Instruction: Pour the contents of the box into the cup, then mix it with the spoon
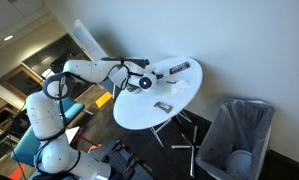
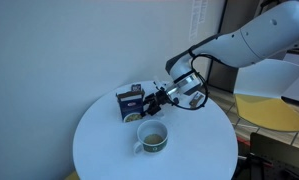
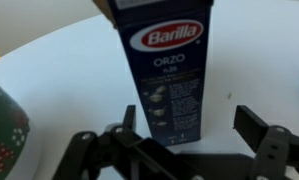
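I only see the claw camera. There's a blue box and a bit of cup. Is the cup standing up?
Observer: Yes, the cup stands upright on the table, apart from the box.
Operator: Anything else on the table?
Observer: A long dark packet lies near its edge.
Operator: What's on the floor?
Observer: A bin stands beside the table.

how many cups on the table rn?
1. The cup stands on the white table, just in front of the box. The arm may hide others behind it.
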`<state>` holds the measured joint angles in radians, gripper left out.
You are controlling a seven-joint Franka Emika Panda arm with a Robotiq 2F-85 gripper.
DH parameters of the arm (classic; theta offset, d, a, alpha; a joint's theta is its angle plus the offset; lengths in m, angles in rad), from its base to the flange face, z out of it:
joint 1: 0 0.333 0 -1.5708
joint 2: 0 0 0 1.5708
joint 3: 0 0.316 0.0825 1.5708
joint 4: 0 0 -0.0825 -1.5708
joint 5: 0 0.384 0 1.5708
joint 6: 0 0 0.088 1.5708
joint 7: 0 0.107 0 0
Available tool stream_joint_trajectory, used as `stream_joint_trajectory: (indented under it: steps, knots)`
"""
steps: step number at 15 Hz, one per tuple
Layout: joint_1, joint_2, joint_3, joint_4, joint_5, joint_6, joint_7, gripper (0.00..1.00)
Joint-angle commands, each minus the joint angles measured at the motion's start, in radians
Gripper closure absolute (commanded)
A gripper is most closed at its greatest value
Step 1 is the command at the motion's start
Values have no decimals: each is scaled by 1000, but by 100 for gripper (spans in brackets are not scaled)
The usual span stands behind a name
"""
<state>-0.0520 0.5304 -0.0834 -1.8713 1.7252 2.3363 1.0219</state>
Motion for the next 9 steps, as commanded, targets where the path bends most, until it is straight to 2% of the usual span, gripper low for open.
stream_joint_trajectory:
  steps: [1,2,3,4,9]
  knots:
    - [5,17,7,34,-43,30,64,0]
    - [4,19,7,35,-54,25,74,0]
    - [3,21,7,35,-63,22,81,25]
    - [2,22,7,36,-71,20,86,26]
    - [-10,17,11,33,-60,2,68,65]
